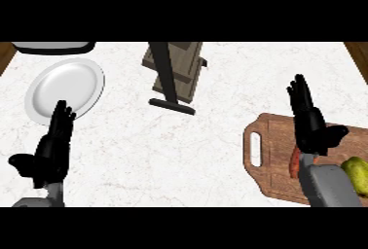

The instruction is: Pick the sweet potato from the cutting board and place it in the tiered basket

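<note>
A brown cutting board point(267, 160) lies at the lower right of the marble counter. On it a reddish sweet potato point(295, 163) shows only as a thin strip, mostly hidden under my right wrist. My right hand point(310, 127) hovers over the board with straight fingers pointing away, open. The tiered basket point(174, 70), a dark wooden stand with a black post and foot, stands at the top centre. My left hand point(49, 148) rests open at the lower left, fingers up.
A yellow-green pear point(357, 172) sits on the board at the right edge. A white plate point(64, 89) lies at the upper left, just beyond my left fingertips. A dark-rimmed object point(54, 46) shows at the top left corner.
</note>
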Robot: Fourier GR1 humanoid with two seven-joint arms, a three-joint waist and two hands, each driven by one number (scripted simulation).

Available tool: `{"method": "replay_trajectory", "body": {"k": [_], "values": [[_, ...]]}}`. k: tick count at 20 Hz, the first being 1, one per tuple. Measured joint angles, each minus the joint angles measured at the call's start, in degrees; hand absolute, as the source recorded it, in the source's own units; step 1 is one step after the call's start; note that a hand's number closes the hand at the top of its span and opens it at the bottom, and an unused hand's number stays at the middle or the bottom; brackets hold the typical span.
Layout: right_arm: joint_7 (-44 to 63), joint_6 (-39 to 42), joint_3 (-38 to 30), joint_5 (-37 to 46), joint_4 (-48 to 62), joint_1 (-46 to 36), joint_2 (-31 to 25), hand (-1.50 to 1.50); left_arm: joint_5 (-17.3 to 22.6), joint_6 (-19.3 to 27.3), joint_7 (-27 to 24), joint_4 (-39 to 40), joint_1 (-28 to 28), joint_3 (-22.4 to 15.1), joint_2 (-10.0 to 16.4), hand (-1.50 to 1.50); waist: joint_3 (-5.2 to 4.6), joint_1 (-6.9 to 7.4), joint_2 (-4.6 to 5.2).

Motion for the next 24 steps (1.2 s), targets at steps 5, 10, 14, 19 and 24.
{"method": "replay_trajectory", "body": {"k": [5, 10, 14, 19, 24], "values": [[3.5, -9.4, -6.9, 3.3, -4.7, 3.0, -5.0, 1.50, -1.5, 0.4, 2.5, 2.2, 3.1, -1.3, 0.2, 0.00, -0.31, -2.42, -1.84], [9.2, -26.0, -20.5, 5.2, -4.1, 8.2, -7.1, -1.50, -1.7, 0.6, 3.8, 4.2, 6.5, -1.8, 0.1, 0.00, -0.57, -7.25, -2.42], [9.8, -37.5, -26.0, 5.4, -12.2, 13.6, -1.6, -1.50, -2.7, 0.8, 4.2, 3.7, 6.9, -3.4, -0.8, 0.00, -0.35, -6.38, -2.93], [16.9, -42.0, -21.1, 11.7, -27.5, 24.9, 4.0, -1.50, -4.3, 0.9, 5.0, 3.1, 6.4, -5.6, -1.8, 0.00, -0.40, -3.90, -2.77], [29.9, -36.3, -13.6, 17.4, -32.5, 34.7, 3.4, -1.50, -4.9, 0.5, 5.9, 2.8, 5.2, -6.4, -2.0, 0.00, -0.62, -2.03, -2.06]]}}
